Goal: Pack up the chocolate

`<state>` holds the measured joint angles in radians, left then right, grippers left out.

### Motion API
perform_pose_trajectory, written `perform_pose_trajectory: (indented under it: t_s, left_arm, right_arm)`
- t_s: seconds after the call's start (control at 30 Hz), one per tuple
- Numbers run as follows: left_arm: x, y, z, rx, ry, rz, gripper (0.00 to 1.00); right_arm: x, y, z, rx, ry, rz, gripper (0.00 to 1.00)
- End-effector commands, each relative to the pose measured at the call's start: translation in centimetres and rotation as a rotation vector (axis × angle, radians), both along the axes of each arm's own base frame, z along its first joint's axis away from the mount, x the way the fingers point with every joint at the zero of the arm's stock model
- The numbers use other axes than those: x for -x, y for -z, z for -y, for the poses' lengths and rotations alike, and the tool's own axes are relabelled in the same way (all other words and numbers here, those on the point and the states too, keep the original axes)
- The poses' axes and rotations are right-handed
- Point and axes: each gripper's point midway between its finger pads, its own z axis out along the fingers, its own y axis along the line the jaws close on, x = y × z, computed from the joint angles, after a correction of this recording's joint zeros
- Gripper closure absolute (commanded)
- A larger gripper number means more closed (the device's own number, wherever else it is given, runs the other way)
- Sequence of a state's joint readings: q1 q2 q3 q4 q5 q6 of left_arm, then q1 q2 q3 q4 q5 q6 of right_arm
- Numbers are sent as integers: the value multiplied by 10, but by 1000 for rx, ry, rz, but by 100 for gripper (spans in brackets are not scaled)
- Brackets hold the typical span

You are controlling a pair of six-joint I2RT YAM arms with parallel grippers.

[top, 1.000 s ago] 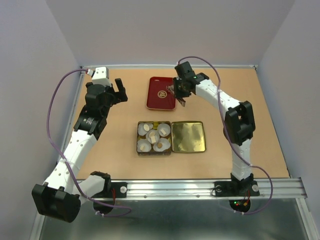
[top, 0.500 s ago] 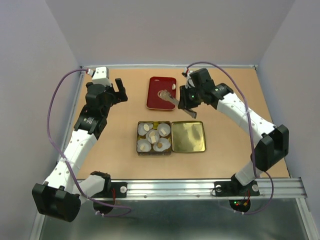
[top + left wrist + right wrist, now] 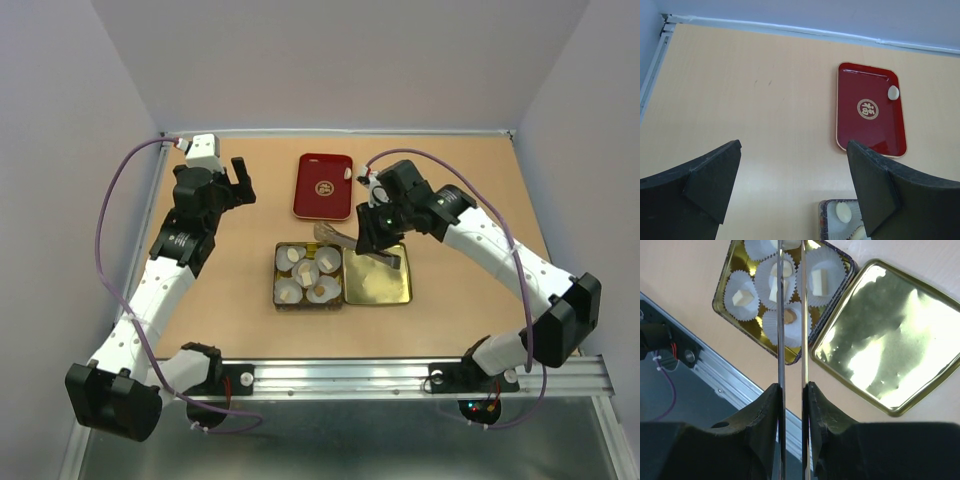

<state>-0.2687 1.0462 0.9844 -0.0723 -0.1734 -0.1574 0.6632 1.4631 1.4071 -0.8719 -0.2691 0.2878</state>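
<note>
In the tin (image 3: 716, 301), chocolate (image 3: 820, 281) in paper cups (image 3: 832, 267); one white piece (image 3: 893, 92) on the red tray (image 3: 867, 135). Above, tweezers (image 3: 780, 315) pinched in narrowed right gripper (image 3: 791, 390); left gripper (image 3: 793, 150) wide, empty. Likely placing: next, lower tips, release gently.

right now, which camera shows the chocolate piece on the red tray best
Left wrist: the white chocolate piece sits in plain sight, unblocked, near the far right corner of the red tray. Top external shows it only as a tiny pale speck. Right wrist does not show it.
</note>
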Motion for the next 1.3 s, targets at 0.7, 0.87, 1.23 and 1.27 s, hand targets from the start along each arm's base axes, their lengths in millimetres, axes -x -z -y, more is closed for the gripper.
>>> perform_pose_trajectory:
  t_s: [0.7,0.87,1.23,1.27]
  left_arm:
    - [-2,-35,0,7,-2,86,1]
    - [-2,-36,0,9,-3,88,1]
    - [-1,-37,0,9,0,93,1]
    - [-1,-37,0,9,-2,92,1]
  right_arm:
    - [26,13,20,94,-7,-64,62]
    - [25,14,19,98,-9,-66,58]
    - [4,-3,14,80,35,11,58]
    - [0,-6,12,77,43,24,58]
